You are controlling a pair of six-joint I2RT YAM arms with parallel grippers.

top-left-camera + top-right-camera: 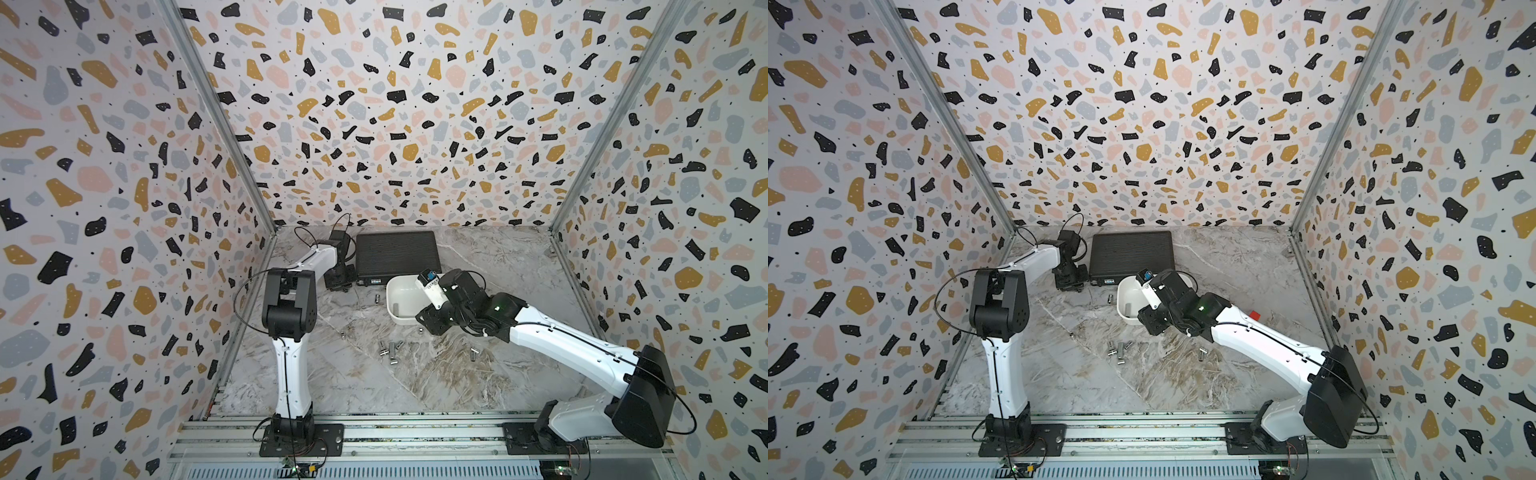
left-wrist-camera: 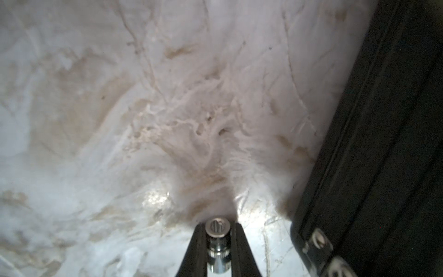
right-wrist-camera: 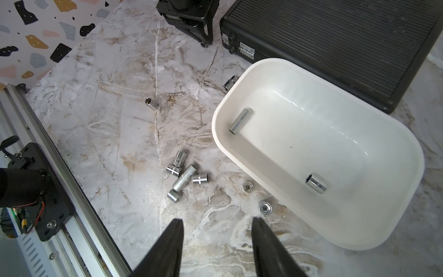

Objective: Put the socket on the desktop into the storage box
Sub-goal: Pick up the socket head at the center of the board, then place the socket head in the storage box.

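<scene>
My left gripper [image 2: 218, 226] is shut on a small chrome socket [image 2: 217, 242], held just over the marble desktop [image 2: 119, 120] at the back left, next to the black case. In both top views the left gripper [image 1: 338, 286] [image 1: 1070, 286] points down there. The white storage box [image 3: 359, 134] [image 1: 395, 291] holds two sockets, one long [image 3: 241, 120] and one short [image 3: 316, 183]. My right gripper [image 3: 217, 221] [image 1: 430, 322] hangs open and empty over the desktop by the box's near side. A cluster of several sockets [image 3: 184, 177] [image 1: 390, 351] lies on the desktop.
A black ribbed case [image 1: 397, 253] [image 3: 335, 43] lies flat behind the box. Loose sockets lie singly on the desktop: one upright nut-like [image 3: 265, 208], another [image 3: 247, 187], one against the box's far corner [image 3: 229, 83], one towards the left [image 3: 151, 103]. An aluminium rail [image 1: 374, 432] runs along the front.
</scene>
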